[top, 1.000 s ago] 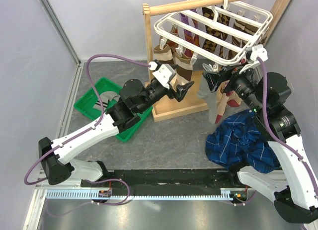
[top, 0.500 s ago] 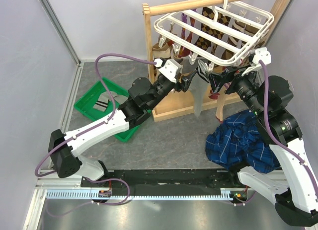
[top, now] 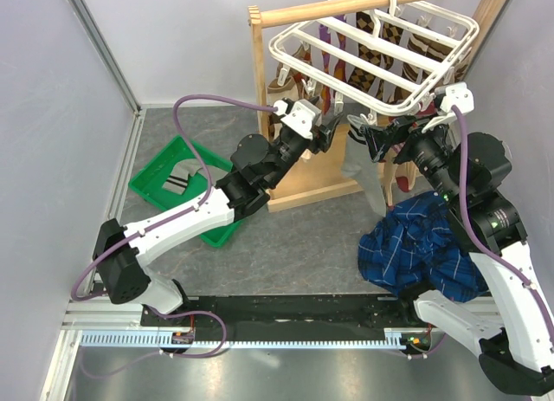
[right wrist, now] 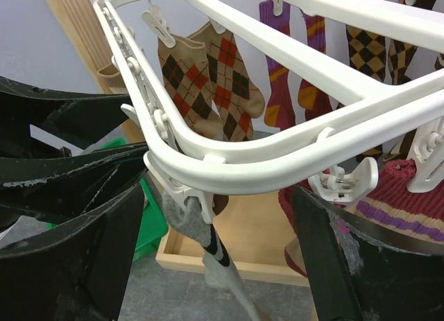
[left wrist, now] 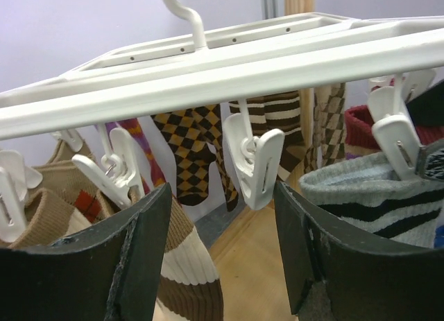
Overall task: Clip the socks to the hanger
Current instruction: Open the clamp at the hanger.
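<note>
Argyle socks crowd the hanger.
Left gripper, jaws apart, has moved sideways beside the grey sock; right gripper gapes too.

The hanger is plain white, clips included. The sock by my left gripper is flecked grey with dark stripes, and my fingers are black. The argyle socks show dark brown and orange diamonds. The cloth is blue plaid, and the bin is green.
</note>
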